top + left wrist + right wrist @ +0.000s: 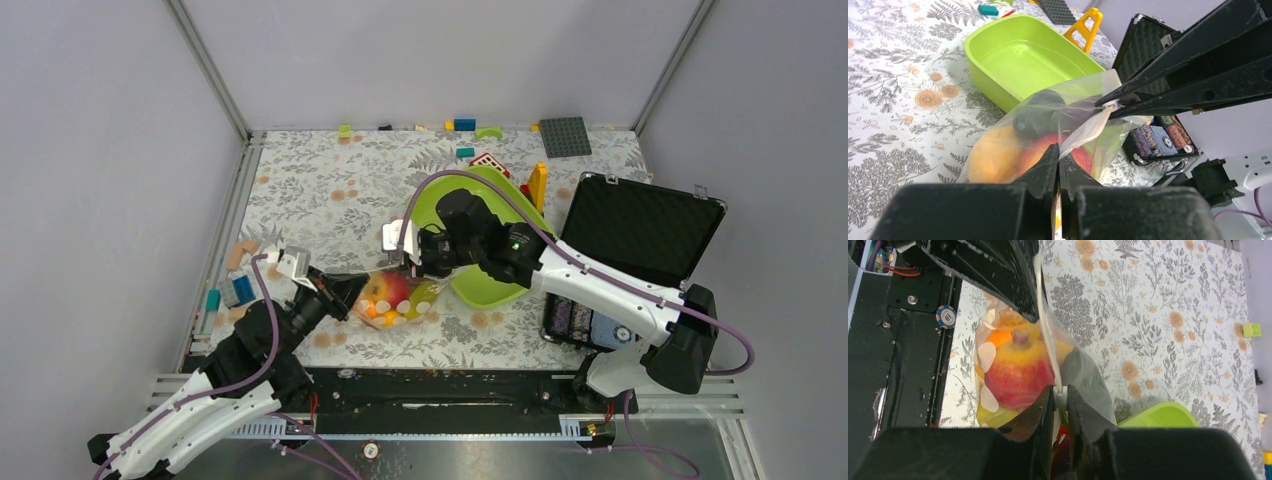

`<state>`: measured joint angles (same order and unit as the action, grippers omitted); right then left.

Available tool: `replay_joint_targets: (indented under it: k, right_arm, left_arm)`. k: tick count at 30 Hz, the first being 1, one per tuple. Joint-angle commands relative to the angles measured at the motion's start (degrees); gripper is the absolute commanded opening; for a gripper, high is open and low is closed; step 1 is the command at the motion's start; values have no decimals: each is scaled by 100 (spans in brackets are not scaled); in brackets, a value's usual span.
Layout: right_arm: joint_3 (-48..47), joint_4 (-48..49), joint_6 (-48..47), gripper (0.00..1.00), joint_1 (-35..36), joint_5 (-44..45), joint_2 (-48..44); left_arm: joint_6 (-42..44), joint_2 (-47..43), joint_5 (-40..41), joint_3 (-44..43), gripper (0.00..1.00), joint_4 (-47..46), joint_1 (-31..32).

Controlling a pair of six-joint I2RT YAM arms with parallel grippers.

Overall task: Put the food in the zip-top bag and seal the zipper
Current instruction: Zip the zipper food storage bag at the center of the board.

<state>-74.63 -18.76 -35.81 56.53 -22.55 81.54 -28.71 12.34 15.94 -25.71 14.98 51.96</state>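
The zip-top bag point(400, 297) hangs above the floral cloth between the two arms, with the food inside: a red apple point(1018, 375), a yellow-orange fruit point(995, 152) and a dark piece point(1040, 115). My left gripper point(1058, 152) is shut on the bag's mouth edge at its near-left end. My right gripper point(1060, 392) is shut on the zipper point(1045, 320), pinching its small whitish end at the other end of the mouth. The strip runs taut between the two grippers. The right gripper also shows in the top view point(413, 262), and so does the left gripper point(352, 296).
The lime-green tray point(500, 285) sits just right of the bag, partly under my right arm. An open black case point(640, 225) with poker chips stands at the right. Coloured blocks lie along the far edge and at the left point(238, 288). A yellow block piece point(538, 183) stands behind the tray.
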Motion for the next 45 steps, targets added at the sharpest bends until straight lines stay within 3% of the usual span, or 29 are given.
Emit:
replay_joint_targets:
  k: [1,9,35,45]
  right_arm:
    - [159,-746,-48,7,-526,580,-475]
    - [286,-851,106,6,-778,617,-540]
    - [648,-1206,316,4,-1076,1416,-1007]
    - [716,-937,511,7,-1145,1035,-1022]
  left_arm:
    - [-281,-163,1456,-161,0,425,-66]
    - [-1147,136,2841,-448,0,1442,-66]
    - [-2248,65,4058,-821,0,2762,-71]
    - [-2403,117,4129,-905,0,2844,-67]
